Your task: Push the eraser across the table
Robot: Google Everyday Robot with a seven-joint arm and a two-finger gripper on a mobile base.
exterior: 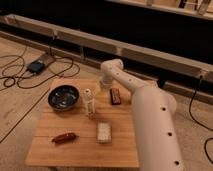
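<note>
Slatted wood of the table (82, 150) should let things slide. Our gripper (105, 86) sits just beside the eraser (115, 96) near the far edge (open or closed, we cannot tell); we should stay low and push squarely so it won't pivot.

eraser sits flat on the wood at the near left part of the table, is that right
Not quite. The camera view shows the eraser flat on the wood, but at the far right part of the table, not the near left. The gripper is right beside it, on the side toward the bowl. The thing lying near left is the red-brown sausage-shaped item.
</note>
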